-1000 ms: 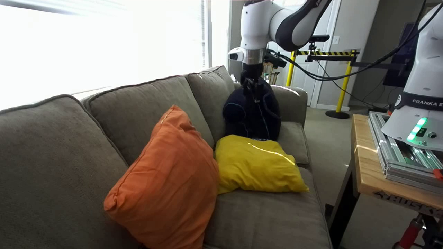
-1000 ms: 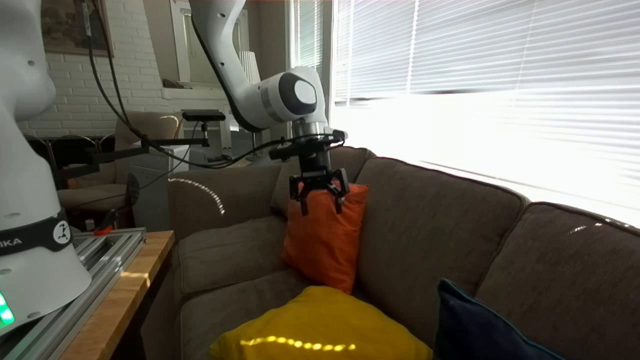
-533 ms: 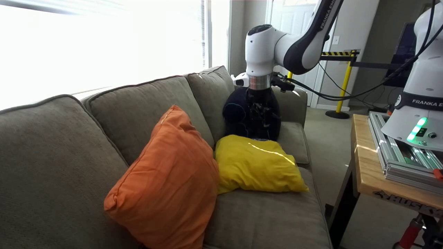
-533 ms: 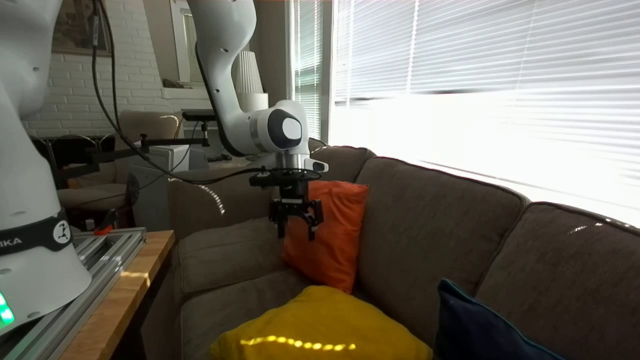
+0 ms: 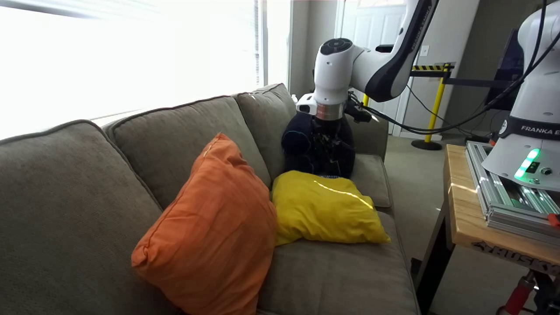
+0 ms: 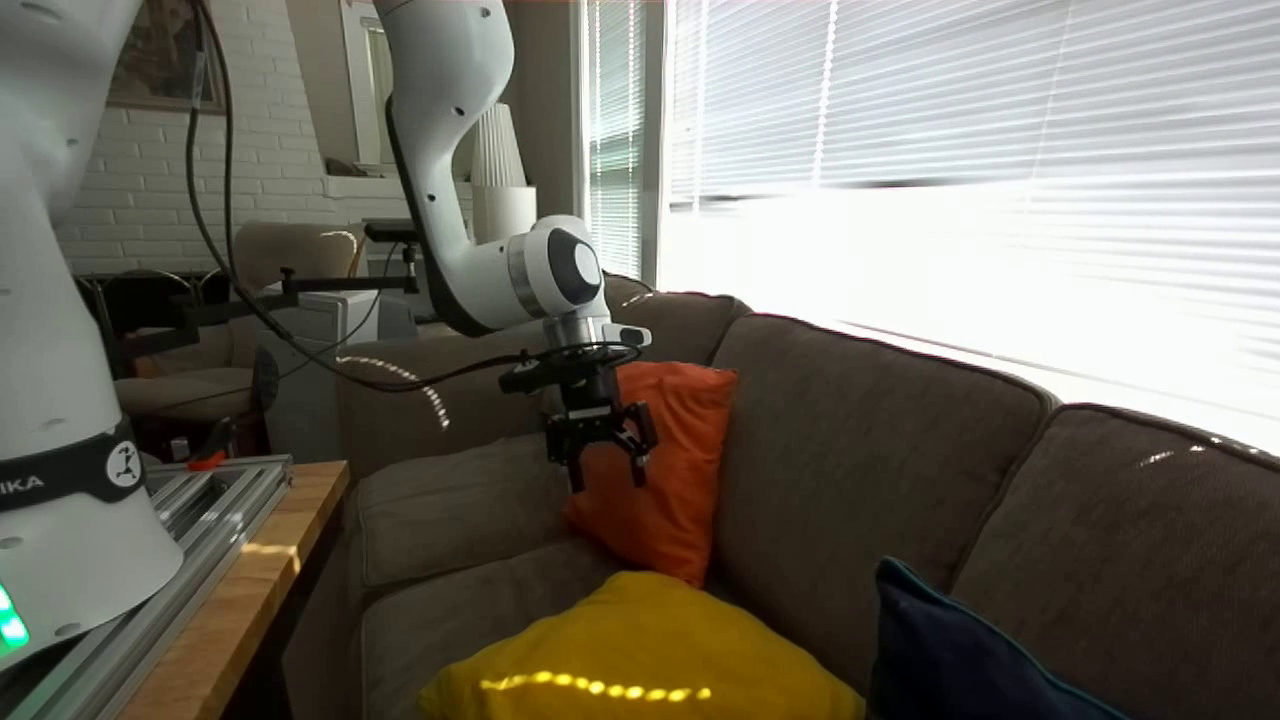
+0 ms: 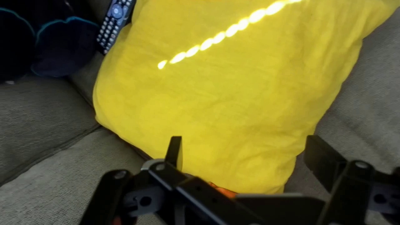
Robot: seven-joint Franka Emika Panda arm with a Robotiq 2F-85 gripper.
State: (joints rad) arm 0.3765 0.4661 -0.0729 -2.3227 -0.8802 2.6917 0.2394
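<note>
My gripper [image 6: 608, 482] is open and empty, pointing down above the sofa, slightly tilted. In the wrist view its fingers [image 7: 243, 140] are spread wide over the near end of a yellow pillow [image 7: 218, 93], apart from it. The yellow pillow lies flat on the seat in both exterior views [image 5: 323, 210] [image 6: 640, 650]. An orange pillow [image 5: 214, 236] leans on the backrest; only a sliver [image 7: 225, 191] shows in the wrist view. A dark blue pillow [image 5: 297, 144] stands behind the gripper in an exterior view. A remote control [image 7: 112, 26] lies between the blue and yellow pillows.
The grey-brown sofa [image 5: 341, 275] has a backrest [image 6: 880, 470] along a bright window. The arm's base stands on a wooden table [image 5: 459, 197] in front of the sofa. A cable [image 6: 430, 380] hangs from the arm. A yellow barrier post [image 5: 433, 113] stands beyond the sofa.
My gripper has come down from higher above the sofa and shifted a little toward the table side. In the last half second it has lowered slightly and tilted. The pillows have not moved.
</note>
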